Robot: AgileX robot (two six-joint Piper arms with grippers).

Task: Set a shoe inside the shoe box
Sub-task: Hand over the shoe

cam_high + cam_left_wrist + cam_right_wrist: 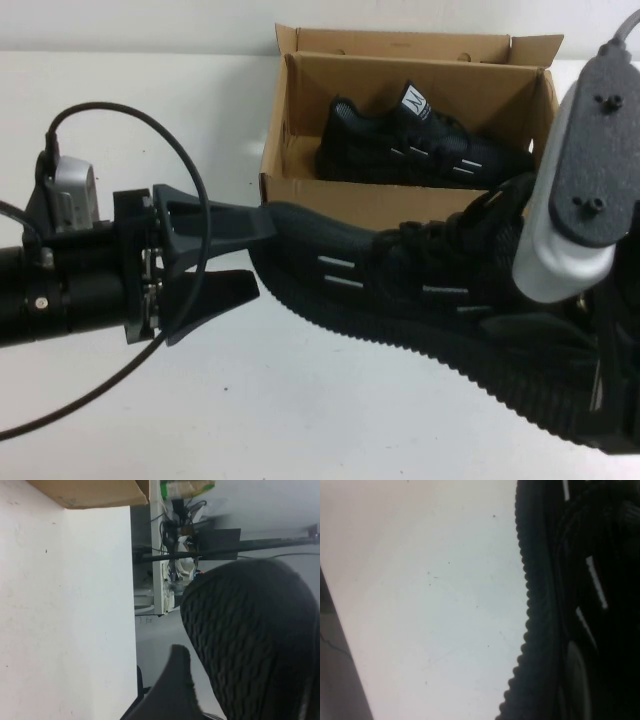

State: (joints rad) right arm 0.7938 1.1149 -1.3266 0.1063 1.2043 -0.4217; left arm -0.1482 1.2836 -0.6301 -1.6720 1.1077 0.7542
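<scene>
A black mesh shoe (pixel 430 290) with white dash marks hangs raised in front of the brown cardboard shoe box (pixel 330 203). Its toe points toward my left gripper (pixel 250 258), which is open; the upper finger lies against the toe and the lower one stands apart below it. The toe's ribbed sole (pixel 255 640) takes up the right side of the left wrist view beside one finger (pixel 175 685). My right gripper (pixel 612 340) is at the shoe's heel end, mostly hidden under its own wrist, shut on the shoe (pixel 580 605). A matching shoe (pixel 420 145) lies inside the box.
The white table (pixel 300 400) spreads below and in front of the held shoe. A black cable (pixel 190 200) loops over my left arm. The box flaps (pixel 400 45) stand open at the back. Box corner (pixel 95 492) shows in the left wrist view.
</scene>
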